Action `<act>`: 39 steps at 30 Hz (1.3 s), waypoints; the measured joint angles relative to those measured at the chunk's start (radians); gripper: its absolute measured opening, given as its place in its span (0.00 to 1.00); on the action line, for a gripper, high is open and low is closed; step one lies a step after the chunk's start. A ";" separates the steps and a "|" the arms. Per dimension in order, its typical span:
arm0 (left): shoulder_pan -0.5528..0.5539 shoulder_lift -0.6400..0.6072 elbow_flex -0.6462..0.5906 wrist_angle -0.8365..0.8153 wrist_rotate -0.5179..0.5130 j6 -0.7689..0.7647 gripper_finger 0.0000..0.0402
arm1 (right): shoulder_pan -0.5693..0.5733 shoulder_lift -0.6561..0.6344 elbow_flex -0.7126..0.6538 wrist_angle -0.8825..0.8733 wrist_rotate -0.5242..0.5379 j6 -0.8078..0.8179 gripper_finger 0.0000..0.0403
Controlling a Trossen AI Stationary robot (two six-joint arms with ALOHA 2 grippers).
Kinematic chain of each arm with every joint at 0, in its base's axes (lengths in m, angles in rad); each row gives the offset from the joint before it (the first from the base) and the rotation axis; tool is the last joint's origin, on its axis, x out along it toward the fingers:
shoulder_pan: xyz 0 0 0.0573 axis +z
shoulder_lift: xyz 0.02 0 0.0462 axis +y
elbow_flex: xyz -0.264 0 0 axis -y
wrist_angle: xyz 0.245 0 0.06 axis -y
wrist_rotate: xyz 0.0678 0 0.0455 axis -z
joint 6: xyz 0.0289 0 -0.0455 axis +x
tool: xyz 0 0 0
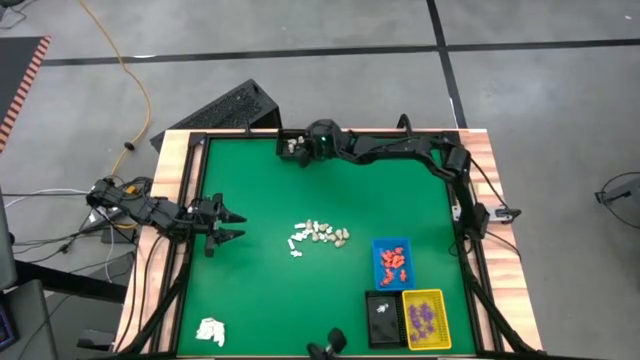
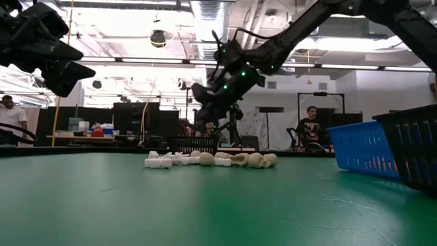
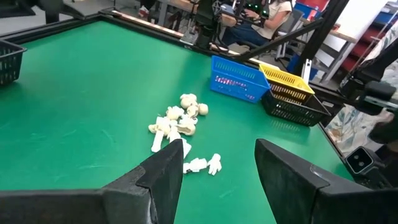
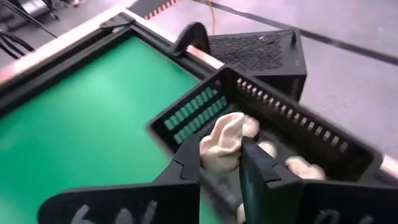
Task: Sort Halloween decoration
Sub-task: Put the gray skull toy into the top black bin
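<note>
From above, orange pieces (image 1: 391, 262) fill the blue tray (image 1: 377, 246), purple pieces (image 1: 422, 318) the yellow tray (image 1: 438, 296), one white piece the black tray (image 1: 372, 320). A white-and-cream pile (image 1: 318, 235) remains mid-table, so sorting looks about half done.

The low view shows that pile (image 2: 208, 159) unsorted.

In the left wrist view, the left gripper (image 3: 217, 168) hangs open and empty near it.

In the right wrist view, the right gripper (image 4: 219, 163) pinches a cream piece (image 4: 221, 147) above the far basket (image 4: 292, 124), which holds several.
</note>
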 joint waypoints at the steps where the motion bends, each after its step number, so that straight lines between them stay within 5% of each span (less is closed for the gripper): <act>1: 0.000 0.000 0.000 0.000 0.000 0.000 0.47 | -0.005 0.003 0.013 -0.028 0.001 -0.007 0.17; 13: 0.000 0.000 0.000 0.001 -0.003 0.001 0.47 | -0.022 0.010 0.073 -0.154 -0.004 -0.043 0.50; 19: 0.000 0.000 0.000 0.001 -0.002 -0.010 0.47 | 0.003 -0.069 0.072 -0.289 -0.053 -0.113 0.51; 26: 0.000 0.000 0.000 -0.001 0.014 -0.022 0.47 | 0.170 -0.314 0.015 -0.765 -0.074 -0.190 0.46; 32: 0.000 0.000 0.000 0.000 0.014 -0.018 0.47 | 0.406 -0.533 -0.266 -0.792 0.085 0.029 0.45; 39: 0.000 0.000 0.000 0.002 0.005 -0.007 0.47 | 0.647 -0.614 -0.588 -0.416 0.435 0.256 0.45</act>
